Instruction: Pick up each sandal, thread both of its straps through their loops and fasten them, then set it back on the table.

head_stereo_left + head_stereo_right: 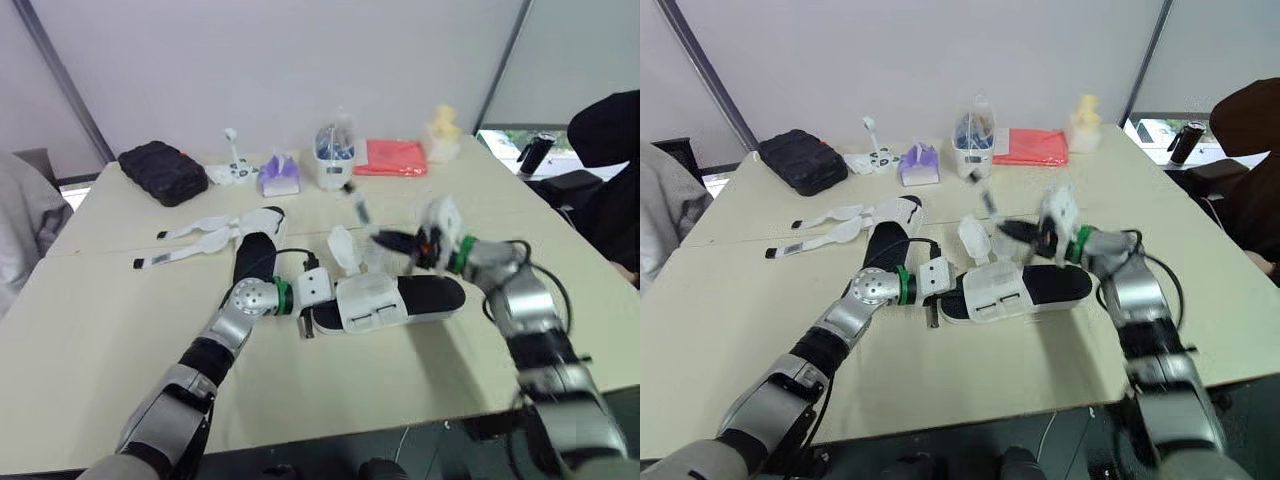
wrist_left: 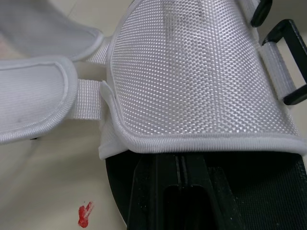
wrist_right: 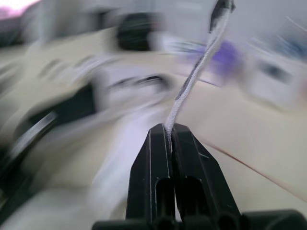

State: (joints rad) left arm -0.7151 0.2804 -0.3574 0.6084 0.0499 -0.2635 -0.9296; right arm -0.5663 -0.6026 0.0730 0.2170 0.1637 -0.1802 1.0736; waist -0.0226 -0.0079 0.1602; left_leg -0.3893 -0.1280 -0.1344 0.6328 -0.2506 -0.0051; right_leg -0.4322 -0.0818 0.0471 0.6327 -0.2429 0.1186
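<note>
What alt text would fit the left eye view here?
The two grippers work on a white sandal with a black sole over the table: the left gripper clamps one end, the right gripper holds a strap lifted. A second sandal lies behind with straps spread open.

Cream counter (image 1: pixel 120 340), near sandal (image 1: pixel 430 297) lying mid-counter, black sole, white straps, left pincer (image 1: pixel 306 326) at its left end, right pincer (image 1: pixel 380 238) blurred, holding a raised strap (image 1: pixel 358 212), second sandal (image 1: pixel 256 252) behind, straps splayed left.
</note>
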